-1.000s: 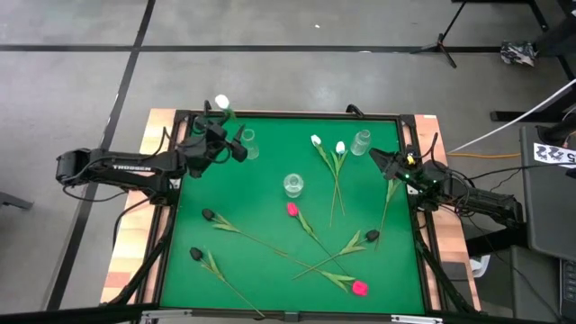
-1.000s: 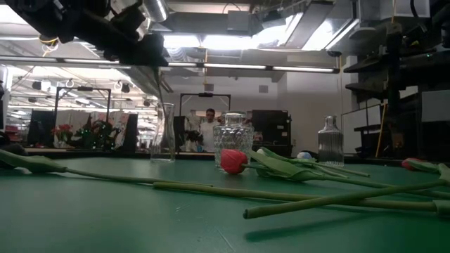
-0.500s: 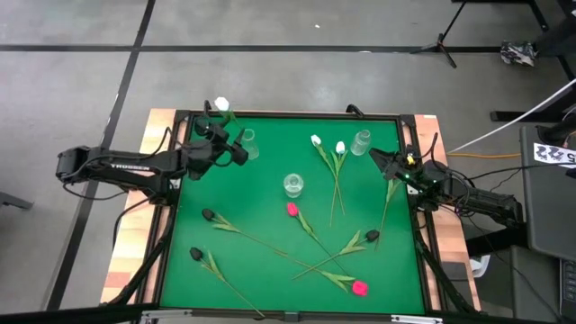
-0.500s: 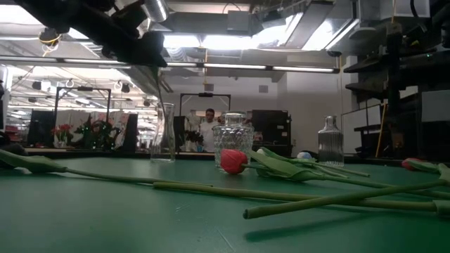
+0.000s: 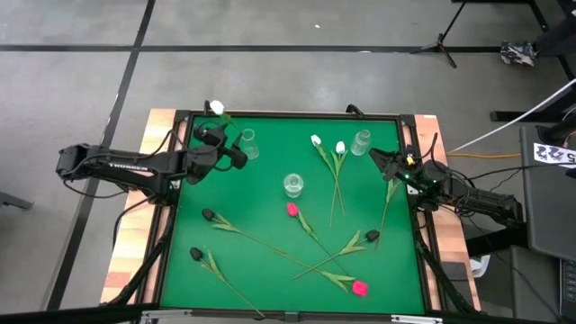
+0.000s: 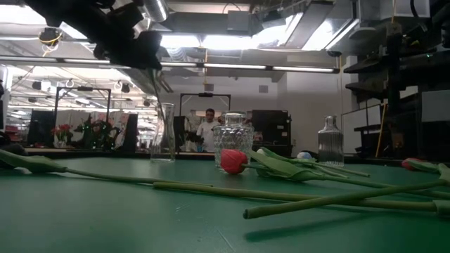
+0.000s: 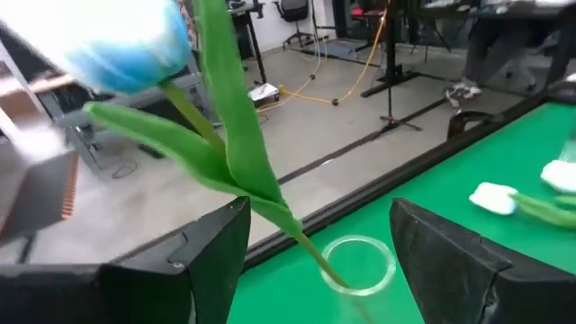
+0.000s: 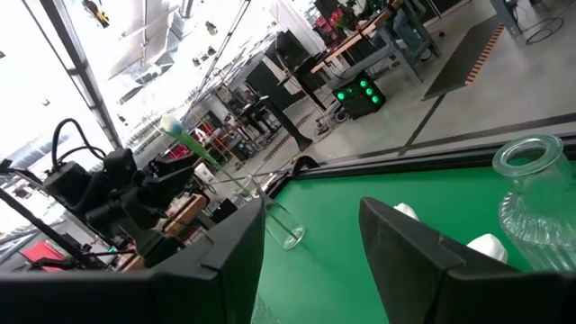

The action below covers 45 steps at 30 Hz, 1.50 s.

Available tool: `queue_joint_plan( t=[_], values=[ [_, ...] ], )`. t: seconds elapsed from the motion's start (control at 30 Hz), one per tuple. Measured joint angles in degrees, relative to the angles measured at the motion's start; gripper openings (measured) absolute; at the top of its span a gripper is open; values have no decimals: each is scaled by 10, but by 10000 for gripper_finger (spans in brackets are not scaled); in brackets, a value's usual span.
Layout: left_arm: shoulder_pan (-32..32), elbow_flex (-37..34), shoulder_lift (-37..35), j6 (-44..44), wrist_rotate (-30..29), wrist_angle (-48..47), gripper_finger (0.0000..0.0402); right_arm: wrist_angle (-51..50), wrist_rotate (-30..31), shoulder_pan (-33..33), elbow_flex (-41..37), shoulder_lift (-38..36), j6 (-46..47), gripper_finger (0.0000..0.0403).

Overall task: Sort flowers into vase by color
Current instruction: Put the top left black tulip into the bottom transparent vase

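Note:
A white tulip stands with its stem end in the clear vase near the table's far left corner and leans out over the far-left edge. My left gripper is open, a finger on either side of the stem just above the vase mouth, apart from it. Two more white tulips, two pink-red ones and three black ones lie flat on the green mat. My right gripper waits open at the right edge.
Two more clear glass vases stand on the mat, one in the middle, one far right close to my right gripper. Crossed stems cover the near middle. A raised black rim frames the mat. A person stands far off in the room.
My left gripper has drawn back a little from the vase toward the table's left and near side. The white tulip's head has swung slightly toward the left while its stem end has stayed in the vase.

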Motion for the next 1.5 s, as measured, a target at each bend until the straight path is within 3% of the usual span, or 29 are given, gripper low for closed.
queue_joint_plan(
  t=[0.1,0.33,0.47,0.6,0.83,1.13,1.5],
  values=[
    [-16,1,-6,-34,17,-9,263,0,0,0,0,0,0,184],
    [-80,1,-26,-118,152,-58,263,-7,0,0,0,0,0,184],
    [-118,3,-28,-155,274,-62,263,-15,0,0,0,0,0,184],
    [-151,42,-24,-197,389,-157,263,-16,0,0,1,0,0,184],
    [-199,118,2,-215,440,-306,263,-17,0,0,1,0,-1,184],
    [-243,130,88,-193,533,-318,263,-20,0,0,1,0,0,184],
    [-252,130,196,-146,568,-369,263,-21,0,0,1,0,0,184]
  ],
)
